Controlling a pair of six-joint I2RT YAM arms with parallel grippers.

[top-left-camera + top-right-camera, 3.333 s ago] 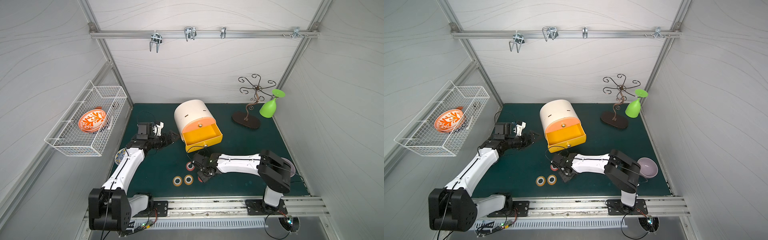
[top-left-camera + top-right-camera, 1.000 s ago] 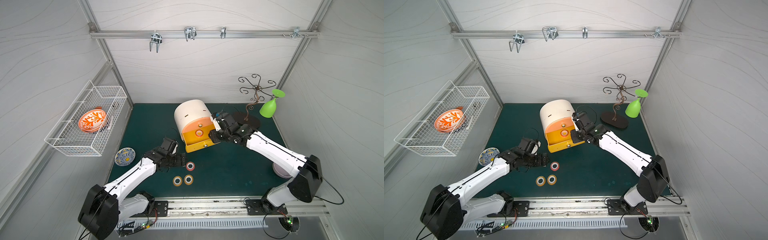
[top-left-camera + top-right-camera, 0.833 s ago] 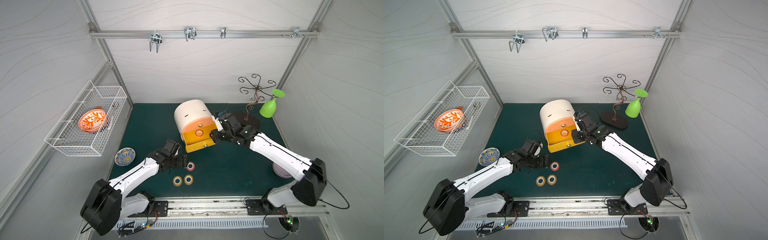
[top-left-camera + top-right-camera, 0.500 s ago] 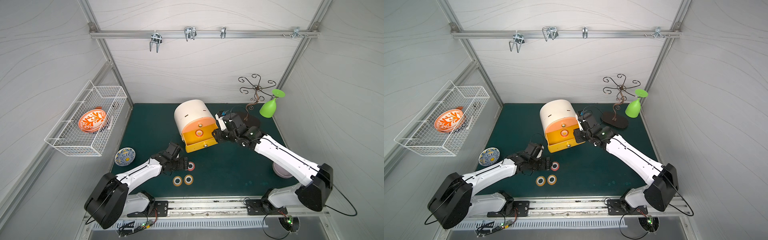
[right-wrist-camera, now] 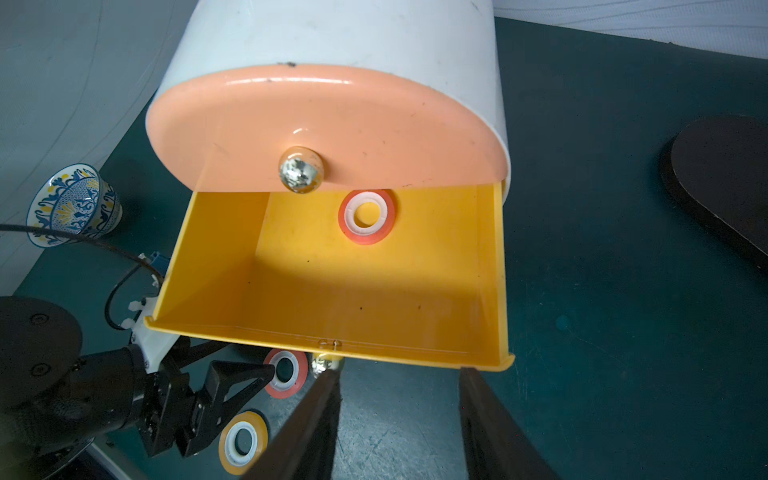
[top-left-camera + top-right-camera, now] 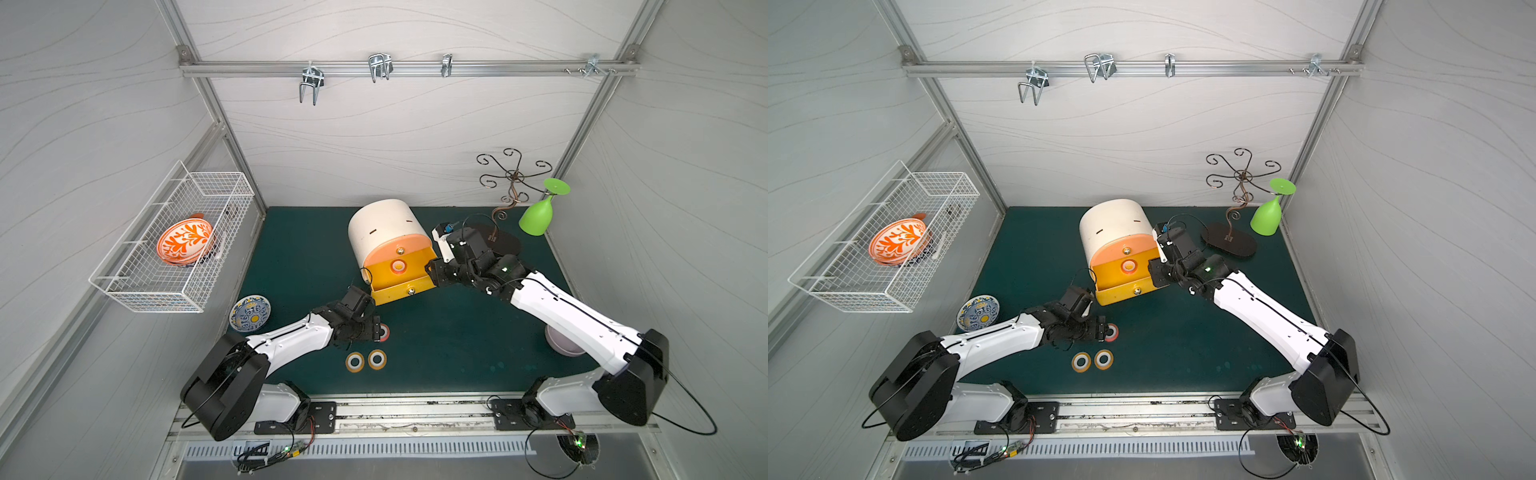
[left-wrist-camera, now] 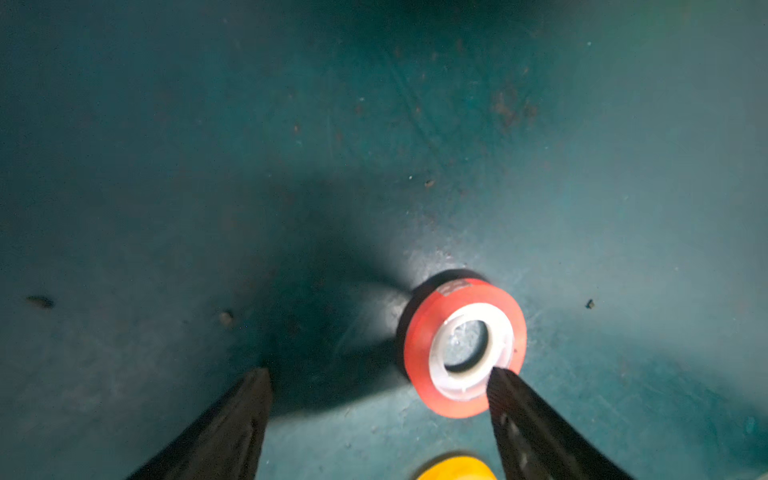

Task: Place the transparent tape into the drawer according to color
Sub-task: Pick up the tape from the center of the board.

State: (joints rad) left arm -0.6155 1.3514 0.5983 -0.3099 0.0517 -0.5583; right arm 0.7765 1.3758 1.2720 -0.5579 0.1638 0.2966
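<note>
Left claw [image 7: 378, 372]: released, its two fingers are spread wide with nothing between them. It sits low over the green mat [image 7: 415, 124].
Left claw's reach: in the wrist view one fingertip [image 7: 498, 378] overlaps the near rim of the red roll on the mat [image 7: 465, 347]. I cannot tell whether it touches. The other finger stands over bare mat.
Red roll on the mat: lies flat with its hole axis straight up and its white core showing. It is off to one side of the gap between the fingers, near the front of the yellow drawer [image 5: 332, 345].
Right claw [image 5: 399, 374]: released and empty, just in front of the yellow drawer's front lip. One fingertip is just beside the round metal knob [image 5: 326, 361].
Yellow drawer: the lower one, pulled out with its top open.
Red roll in the drawer [image 5: 365, 216]: flat on the drawer floor near the back, hole pointing up.
Peach drawer [image 5: 332, 124]: directly above the yellow one and shut.
White cabinet [image 6: 382, 224]: round-topped, mid-mat, and holds both drawers.
Orange rolls [image 6: 355, 361]: two, side by side and flat with their holes up. They lie on the mat near the red roll, on the side away from the cabinet.
Left side: a small patterned bowl [image 6: 250, 313] sits beside the left arm. A wire basket [image 6: 208, 266] on the wall holds an orange dish [image 6: 185, 241].
Right side: a green glass [image 6: 536, 218] stands upside down near a metal stand [image 6: 514, 183]. A pale purple bowl [image 6: 559, 345] is partly hidden under the right arm.
</note>
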